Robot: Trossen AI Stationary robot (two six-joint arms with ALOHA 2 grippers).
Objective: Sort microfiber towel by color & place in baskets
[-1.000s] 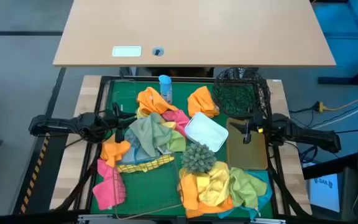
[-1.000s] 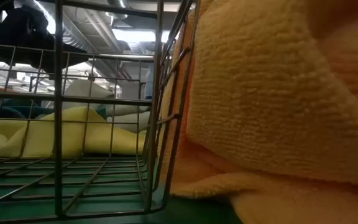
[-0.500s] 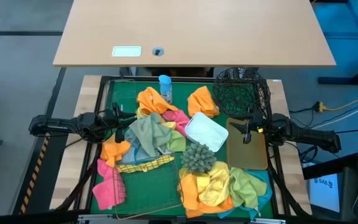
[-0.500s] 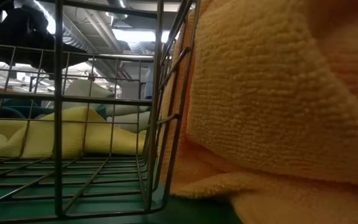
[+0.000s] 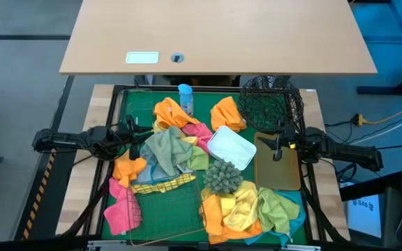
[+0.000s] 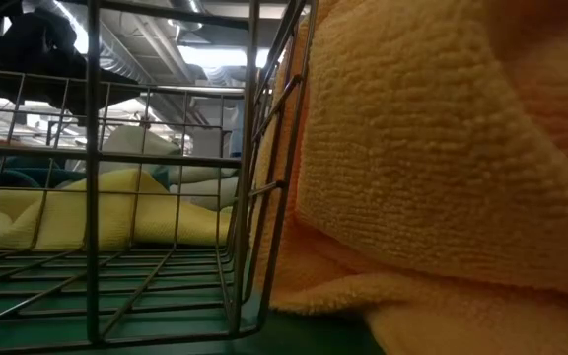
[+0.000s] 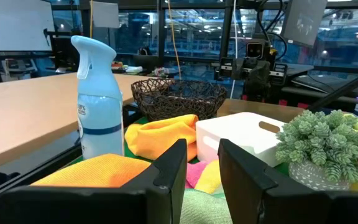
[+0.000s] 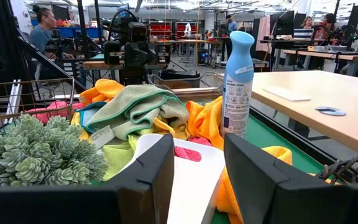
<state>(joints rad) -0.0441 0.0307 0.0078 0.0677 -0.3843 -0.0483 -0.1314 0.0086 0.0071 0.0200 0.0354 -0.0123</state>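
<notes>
While both hands idle, towels between.

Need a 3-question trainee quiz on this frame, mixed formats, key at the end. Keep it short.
1. True or false: the white tray already holds a folded orange towel.
2. Multiple choice: the blue spray bottle stands nearest which edge of the green mat? A) the edge by the wooden desk B) the opposite edge C) the right arm's edge
3. Fill in: the left gripper and right gripper both have their jaws ____ with nothing between them.

Key: 1 false, the white tray looks empty. 2 A. 3 open.
</notes>
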